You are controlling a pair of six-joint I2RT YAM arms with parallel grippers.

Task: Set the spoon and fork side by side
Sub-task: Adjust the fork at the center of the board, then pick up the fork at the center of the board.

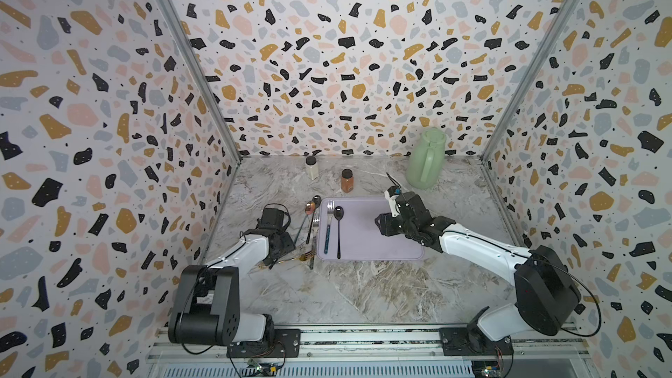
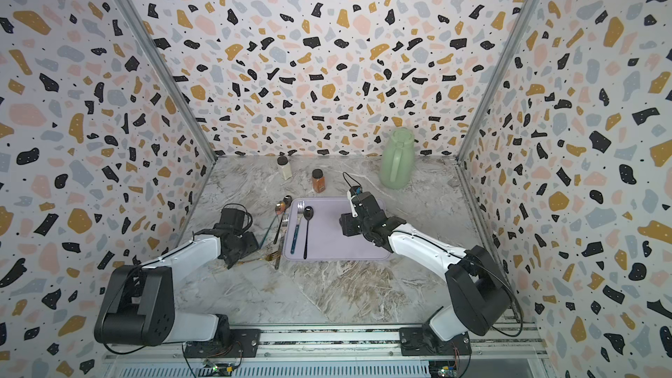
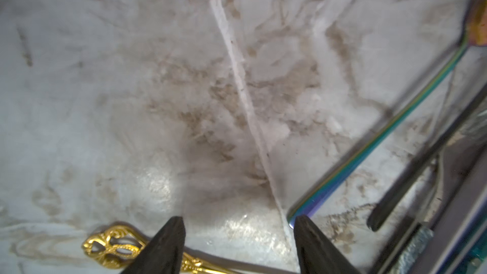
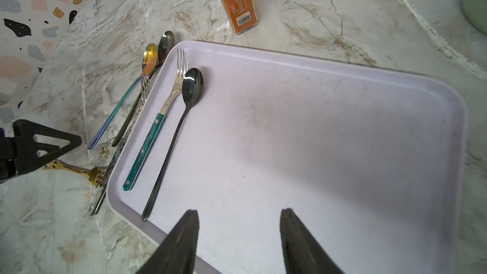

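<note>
Spoon [image 4: 193,86] and fork [image 4: 143,154] sit paired on tray [image 4: 316,141]; left tool [image 3: 238,222], right tool [image 4: 239,214] spread; gold fork [image 3: 110,243] half-hidden.

A: Fork [image 4: 158,119] and spoon [image 4: 193,85] hold the tray's [image 1: 363,245] left strip; its right part and the near table [image 1: 363,292] lie open.
B: Further left it's tight: loose cutlery [image 1: 315,221] packed just beside the tray, gold fork [image 1: 305,257] crosswise.
A: Far end, white jar [image 1: 311,168], orange jar [image 1: 347,180], green jug [image 1: 423,161] stand guard.

Three spoons: a black spoon [image 4: 193,85] on the tray [image 4: 342,154], two beside it. Three forks: a teal-handled fork [image 4: 147,148] on the tray, two beside it. Two spice jars [image 1: 347,180] and one green jug [image 1: 425,163] behind it.
</note>
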